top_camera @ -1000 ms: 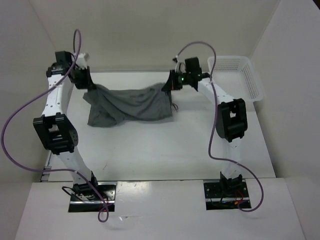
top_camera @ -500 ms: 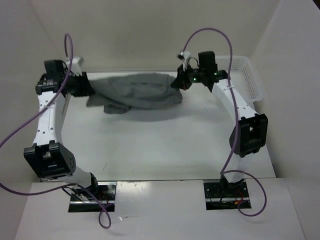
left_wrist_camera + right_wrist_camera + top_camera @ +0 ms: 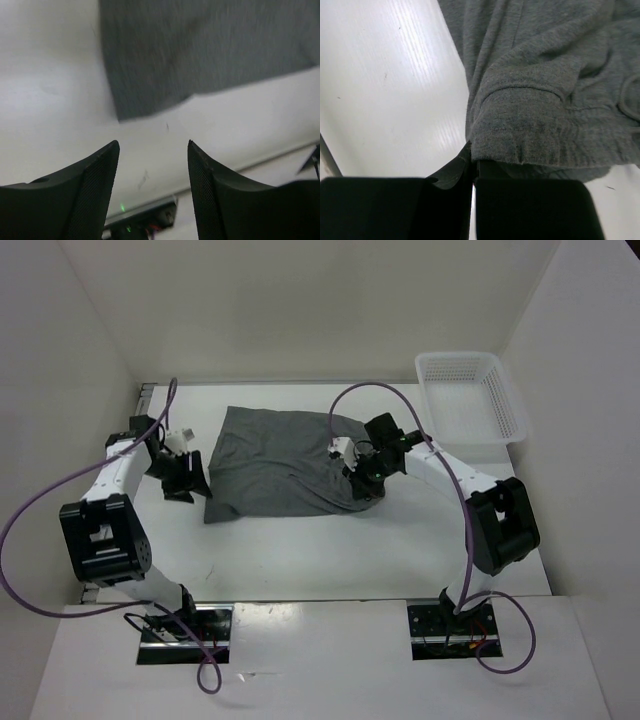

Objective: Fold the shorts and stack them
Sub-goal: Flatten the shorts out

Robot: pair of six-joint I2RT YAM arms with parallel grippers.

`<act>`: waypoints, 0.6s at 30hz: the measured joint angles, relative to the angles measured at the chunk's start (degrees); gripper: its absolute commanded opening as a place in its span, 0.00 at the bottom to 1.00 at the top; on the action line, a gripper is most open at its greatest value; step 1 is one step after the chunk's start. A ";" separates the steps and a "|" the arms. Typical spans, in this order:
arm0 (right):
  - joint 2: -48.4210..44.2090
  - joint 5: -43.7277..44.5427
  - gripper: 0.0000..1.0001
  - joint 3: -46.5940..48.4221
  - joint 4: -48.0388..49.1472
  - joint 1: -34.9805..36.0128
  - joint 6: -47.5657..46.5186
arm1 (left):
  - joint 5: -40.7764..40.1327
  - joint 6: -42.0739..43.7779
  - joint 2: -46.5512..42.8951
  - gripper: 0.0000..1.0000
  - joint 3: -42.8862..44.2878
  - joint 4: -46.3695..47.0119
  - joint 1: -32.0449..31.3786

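Observation:
The grey shorts lie spread flat on the white table, in the far middle of the top view. My left gripper hovers just off their left edge, open and holding nothing. In the left wrist view the shorts lie beyond the left gripper, with bare table between its fingers. My right gripper sits at the cloth's near right corner, shut on the shorts. In the right wrist view the hemmed edge of the shorts bunches up right at the tips of the right gripper.
A white mesh basket stands at the far right corner, with nothing showing inside it. White walls close in the table on the left, back and right. Purple cables loop off both arms.
Both arms have brought the shorts down from the air near the back wall and laid them flat. The left gripper has opened and let go. The right gripper has stayed shut on the cloth.

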 measured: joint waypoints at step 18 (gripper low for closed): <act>-1.38 2.40 0.00 -1.84 0.70 -0.13 -1.51 | -0.90 0.00 25.31 0.52 14.97 16.46 -1.99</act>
